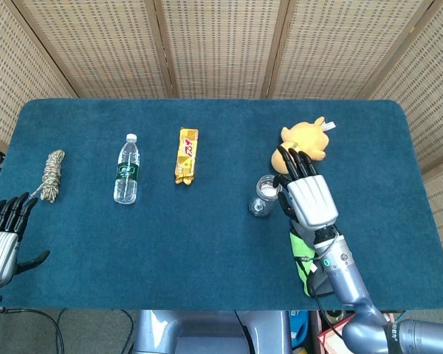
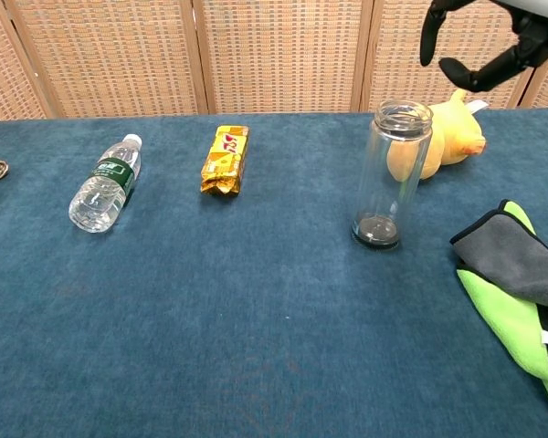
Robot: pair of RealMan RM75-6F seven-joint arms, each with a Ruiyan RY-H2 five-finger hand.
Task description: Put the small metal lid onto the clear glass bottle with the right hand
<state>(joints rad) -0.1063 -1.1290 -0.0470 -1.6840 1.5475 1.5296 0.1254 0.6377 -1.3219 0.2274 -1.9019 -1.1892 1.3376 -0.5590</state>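
**Right robot hand above the open bottle**

The left robot hand (image 1: 1, 237) hangs off the desk's (image 1: 207, 251) left front corner, released, holding nothing. A coil of rope (image 1: 52, 175) lies near the left edge. Next come a plastic water bottle (image 1: 126, 170) lying on its side and a yellow snack bar (image 1: 186, 155), both toward the back half. Right of centre the glass bottle (image 2: 392, 173) stands upright, its mouth open and uncovered. I cannot find the metal lid in either view. A yellow plush toy (image 1: 307, 140) sits just behind the bottle. The right robot hand (image 1: 307, 193) hovers above and just right of the bottle's mouth, fingers (image 2: 479, 70) half curled, grasping nothing visible. A green and grey cloth (image 2: 521, 283) lies at the front right edge.
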